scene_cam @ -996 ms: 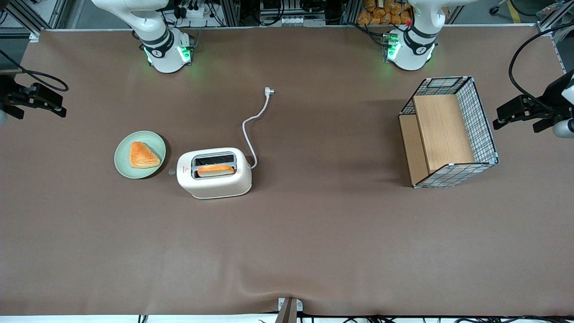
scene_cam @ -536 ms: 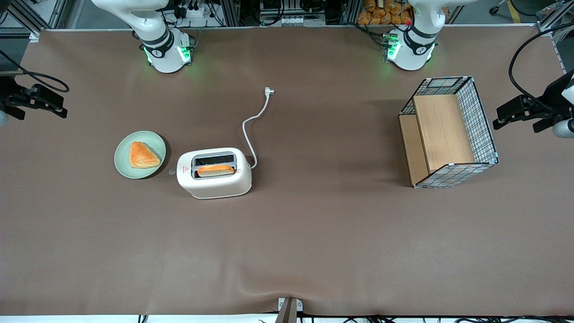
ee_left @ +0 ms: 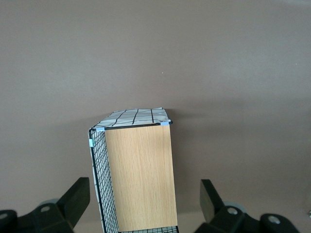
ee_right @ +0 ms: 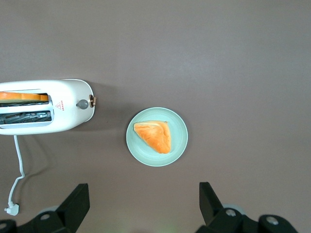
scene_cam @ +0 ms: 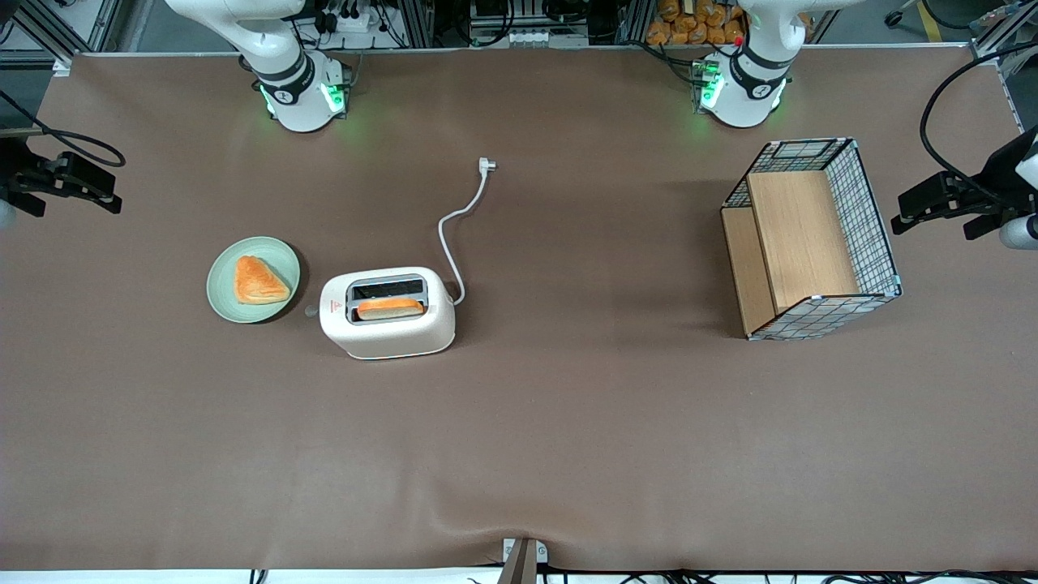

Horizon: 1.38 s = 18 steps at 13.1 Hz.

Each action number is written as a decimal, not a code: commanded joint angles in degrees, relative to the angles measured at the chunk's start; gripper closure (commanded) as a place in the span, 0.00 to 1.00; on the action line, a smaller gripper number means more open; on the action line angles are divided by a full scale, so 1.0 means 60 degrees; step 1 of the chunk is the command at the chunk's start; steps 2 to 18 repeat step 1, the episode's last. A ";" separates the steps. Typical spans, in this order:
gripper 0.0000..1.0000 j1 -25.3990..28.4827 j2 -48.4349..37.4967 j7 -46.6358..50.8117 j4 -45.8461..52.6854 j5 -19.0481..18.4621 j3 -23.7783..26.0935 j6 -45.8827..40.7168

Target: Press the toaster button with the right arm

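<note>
Right now the toaster stands a little under the centre of the front view, on the brown desk, with its red triangle mark on the end that faces the working arm's end of the desk. Its toaster button, a small grey knob, sticks out from that narrow end, and nothing touches it. One orange-brown slice of toast sits in the slot nearer the front camera; the other slot looks dark. A white cord curls up the frame from the toaster and ends in a plug lying on the desk. Just beside the button end lies a pale green plate carrying a triangular golden pastry; the plate and the toaster are close but apart. The right arm rises from its green-lit base at the upper edge of the front view. Its gripper hangs high over the desk, looking straight down on the plate and the toaster's button end, well apart from both. The jaws stand wide apart and hold nothing, both black fingers showing in the right wrist view. Toward the parked arm's end of the desk rests a wire basket with wooden boards inside.
</note>
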 commanded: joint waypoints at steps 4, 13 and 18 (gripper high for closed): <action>0.00 -0.0146 0.0010 0.0021 0.0097 0.0079 0.0125 -0.0042; 0.00 -0.0146 0.0010 0.0021 0.0097 0.0079 0.0125 -0.0042; 0.00 -0.0146 0.0010 0.0021 0.0097 0.0079 0.0125 -0.0042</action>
